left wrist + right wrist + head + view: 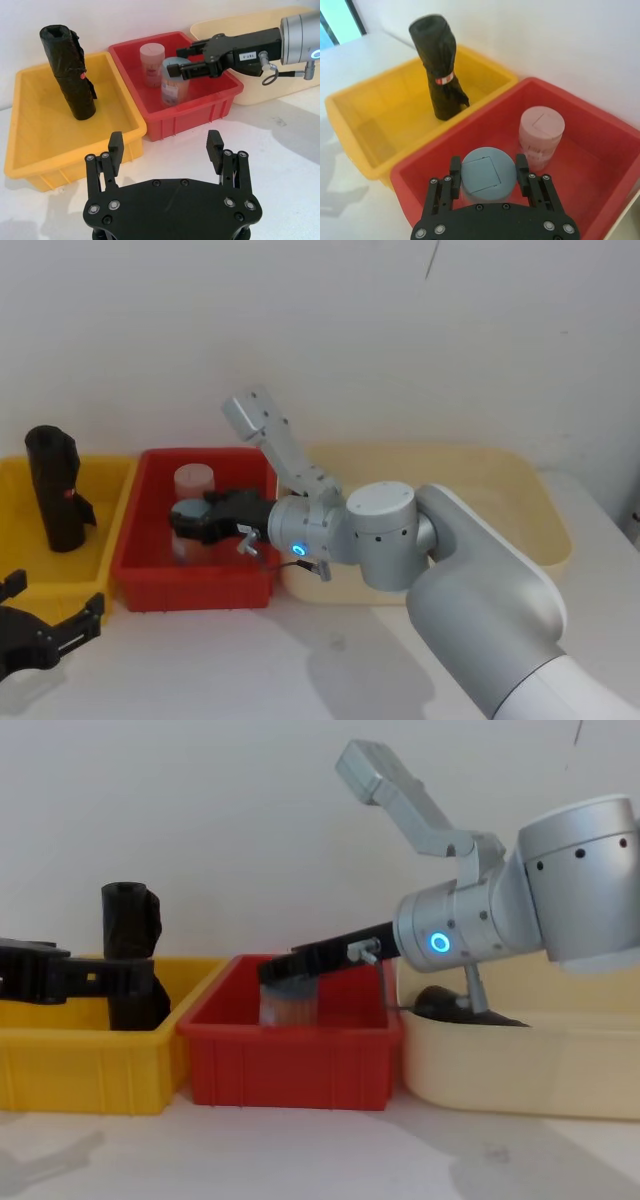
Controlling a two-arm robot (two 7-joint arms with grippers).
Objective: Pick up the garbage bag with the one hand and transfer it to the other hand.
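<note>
Right hand [487, 169] flanking jar [175, 80], garbage bag [465, 1006] apart

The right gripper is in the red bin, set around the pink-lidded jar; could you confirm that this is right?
Not quite. The right gripper is in the red bin, but it is set around the blue-lidded jar; the pink-lidded jar stands apart beside it. The right wrist view shows this. The left gripper waits open before the yellow bin.

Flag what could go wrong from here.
Right claw is at the blue-lidded jar in the red bin, not a bag: wrong pickup likely. Moving there could topple the pink jar beside it. Open left claw faces the red-marked roll in the yellow bin, maybe the wrong roll.
</note>
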